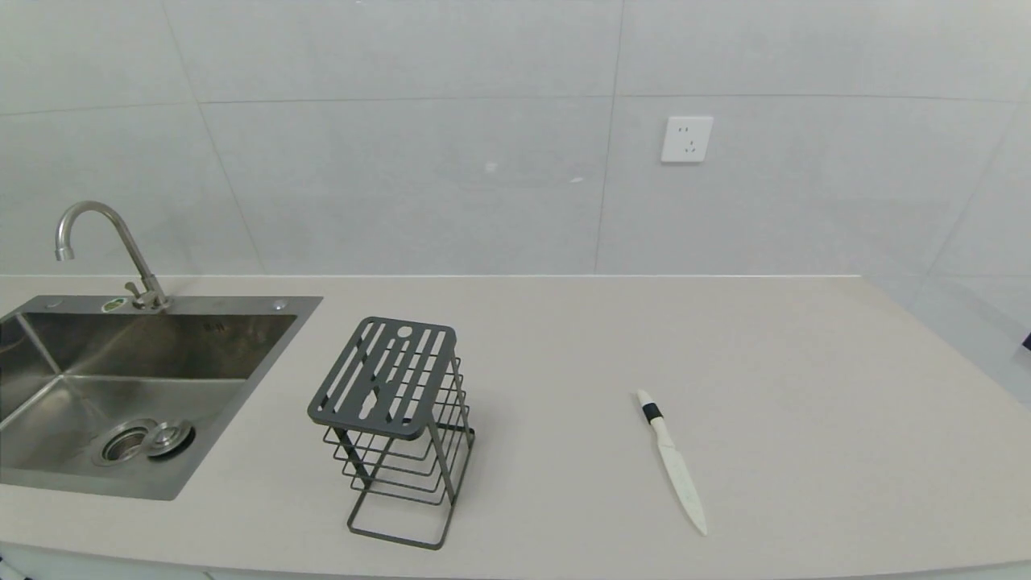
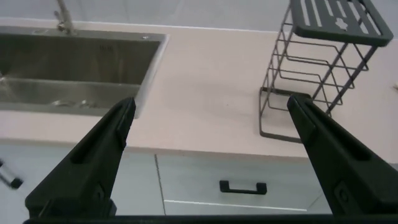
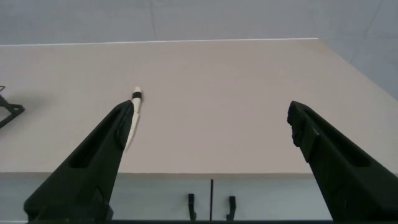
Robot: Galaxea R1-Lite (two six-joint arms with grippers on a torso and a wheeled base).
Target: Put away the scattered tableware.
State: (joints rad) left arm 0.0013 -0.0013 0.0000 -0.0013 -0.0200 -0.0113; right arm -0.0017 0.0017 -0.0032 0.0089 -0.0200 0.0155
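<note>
Looks like a kitchen. Has a steel sink (image 1: pixel 242 304) with a curved tap (image 1: pixel 134 254) sunk into a pale counter (image 1: pixel 805 387), backs onto large grey wall tiles (image 1: pixel 403 177) with a socket (image 1: pixel 687 139), and sits over cabinet doors (image 2: pixel 205 177) with black handles (image 2: pixel 242 186). Holds a wire knife rack (image 1: pixel 385 379) and a knife (image 1: pixel 672 463) on top.

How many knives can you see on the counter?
1. The white knife lies flat on the counter, right of the dark rack, apart from it. No knife shows in the rack's slots.
</note>
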